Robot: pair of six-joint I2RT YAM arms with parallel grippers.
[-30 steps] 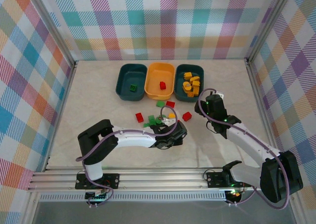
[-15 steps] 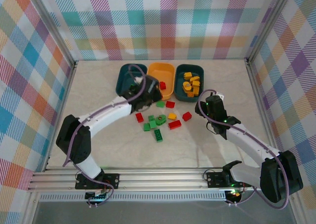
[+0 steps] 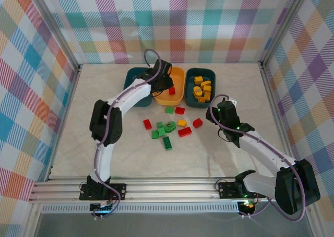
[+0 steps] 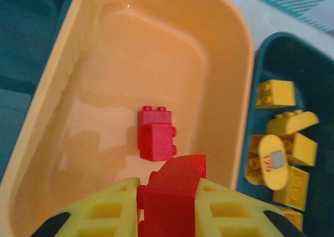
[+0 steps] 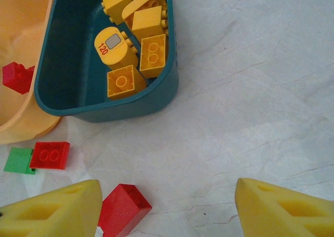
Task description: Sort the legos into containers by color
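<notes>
Loose legos point(image 3: 168, 130), red, green and one yellow, lie mid-bench point(image 3: 78, 138). The right tool point(image 5: 168, 208) hangs beside them, fingers apart and empty, apparently waiting. Farther back, the left tool point(image 4: 169, 205), clamped on a red brick point(image 4: 176, 182), is over the yellow-orange tub point(image 4: 104, 75), evidently to drop it beside the resting red brick point(image 4: 155, 135). The right teal tub point(image 5: 68, 85) holds yellow bricks point(image 5: 138, 44).

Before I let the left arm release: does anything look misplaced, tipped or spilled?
Nothing stands out. The left gripper holds a red brick above the yellow-orange tub, where a second red brick lies; the yellow bricks sit in the right teal tub. Unsorted bricks lie loose on the table.
</notes>
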